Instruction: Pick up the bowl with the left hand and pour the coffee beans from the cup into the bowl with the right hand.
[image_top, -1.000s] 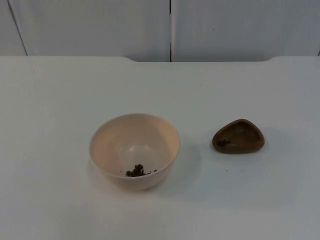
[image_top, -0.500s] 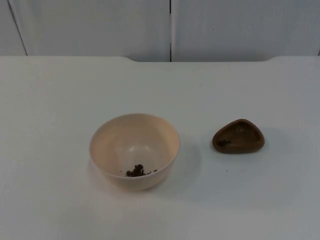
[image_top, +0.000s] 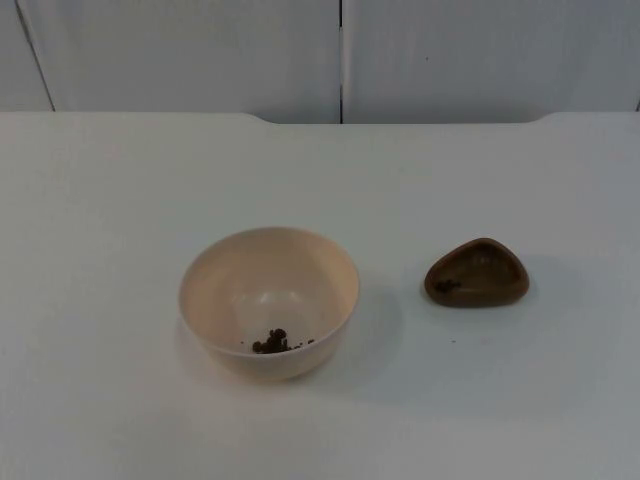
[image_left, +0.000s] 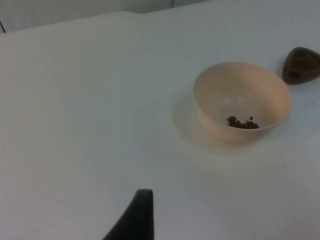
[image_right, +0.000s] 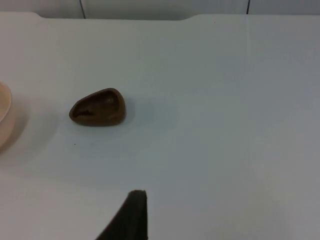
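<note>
Both fingers (image_left: 137, 217) far fr. bowl (image_top: 268, 300).

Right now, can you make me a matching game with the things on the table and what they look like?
Things:
1. round cream plastic bowl
2. small brown wooden cup with a rounded triangle shape
3. dark coffee beans
4. white table top

Descriptions:
A. a little pile lying inside the bowl
B. stands alone to the right of the bowl in the top view
C. carries the bowl and the cup
D. stands upright, left of the cup in the top view

Pairs: 1-D, 2-B, 3-A, 4-C
</note>
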